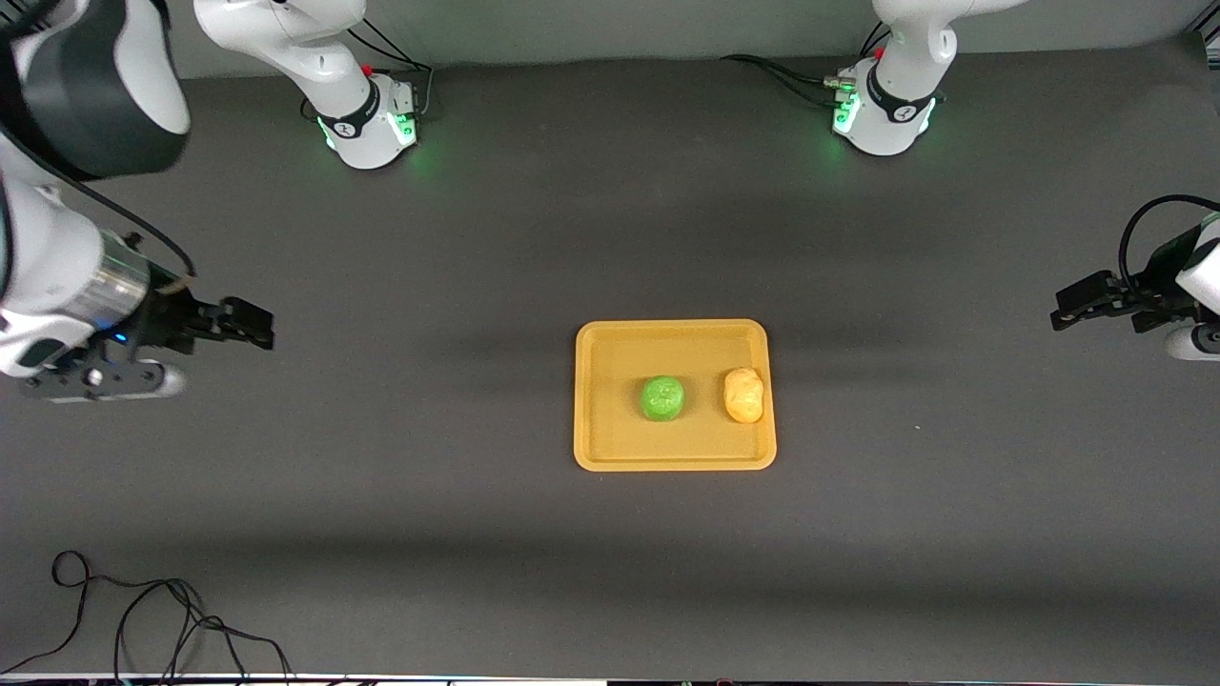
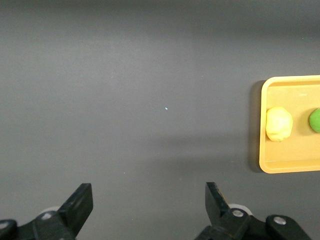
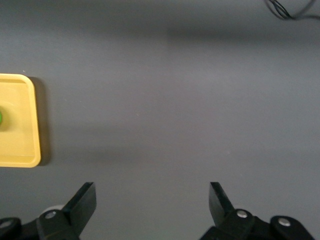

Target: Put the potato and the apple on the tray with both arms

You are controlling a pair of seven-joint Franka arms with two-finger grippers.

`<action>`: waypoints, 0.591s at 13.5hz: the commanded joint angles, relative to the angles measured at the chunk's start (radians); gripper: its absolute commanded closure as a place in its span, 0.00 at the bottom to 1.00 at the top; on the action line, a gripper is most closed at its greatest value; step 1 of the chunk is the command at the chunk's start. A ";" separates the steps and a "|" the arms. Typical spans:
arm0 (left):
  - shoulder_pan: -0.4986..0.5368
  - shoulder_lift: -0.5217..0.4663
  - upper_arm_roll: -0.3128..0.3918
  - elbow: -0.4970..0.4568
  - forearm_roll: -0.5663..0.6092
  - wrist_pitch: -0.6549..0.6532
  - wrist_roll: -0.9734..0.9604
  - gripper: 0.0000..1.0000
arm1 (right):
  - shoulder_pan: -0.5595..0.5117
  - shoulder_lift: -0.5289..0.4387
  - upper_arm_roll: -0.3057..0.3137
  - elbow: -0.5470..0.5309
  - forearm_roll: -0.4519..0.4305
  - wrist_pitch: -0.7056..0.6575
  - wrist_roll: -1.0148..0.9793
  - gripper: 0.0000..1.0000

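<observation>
Sitting in the lower middle of the front view, the tray (image 1: 675, 395) already held both items when you got to this frame. The apple (image 1: 662, 398) sat near the tray's centre and the potato (image 1: 743, 394) just beside it, toward the left arm's end, close to the rim; the two were apart, not touching. Judging from that, the placing looked done.

The left gripper (image 1: 1066, 312) was at the right edge of the front view, over bare table (image 1: 381, 495) well apart from the tray, fingers spread wide and holding nothing. Its wrist view showed the same: two black fingers (image 2: 80, 202) far apart at the bottom of the frame, tray and potato (image 2: 278, 124) at the right edge.

The right gripper (image 1: 250, 324) was at the left edge of the front view, also over bare table, released and empty; its wrist view had the tray (image 3: 17, 120) only at the left edge. Both arms probably sat out wide so you kept the tray unblocked.

A loose cable (image 1: 143, 619) lay in the lower left corner.
</observation>
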 commanded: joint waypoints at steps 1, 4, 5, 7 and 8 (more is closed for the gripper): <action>-0.002 -0.014 -0.003 -0.003 0.003 -0.012 0.014 0.00 | -0.066 -0.164 0.013 -0.206 0.018 0.071 -0.037 0.00; -0.002 -0.014 -0.003 -0.004 0.006 -0.012 0.014 0.00 | -0.186 -0.167 0.028 -0.203 0.016 0.063 -0.098 0.00; -0.004 -0.014 -0.005 -0.003 0.006 -0.010 0.014 0.00 | -0.212 -0.167 0.033 -0.197 0.010 0.063 -0.104 0.00; -0.004 -0.015 -0.008 -0.003 0.011 -0.010 0.014 0.00 | -0.221 -0.164 0.035 -0.168 0.006 0.060 -0.100 0.00; -0.007 -0.015 -0.011 -0.003 0.040 -0.010 0.014 0.00 | -0.215 -0.161 0.033 -0.159 0.003 0.060 -0.100 0.00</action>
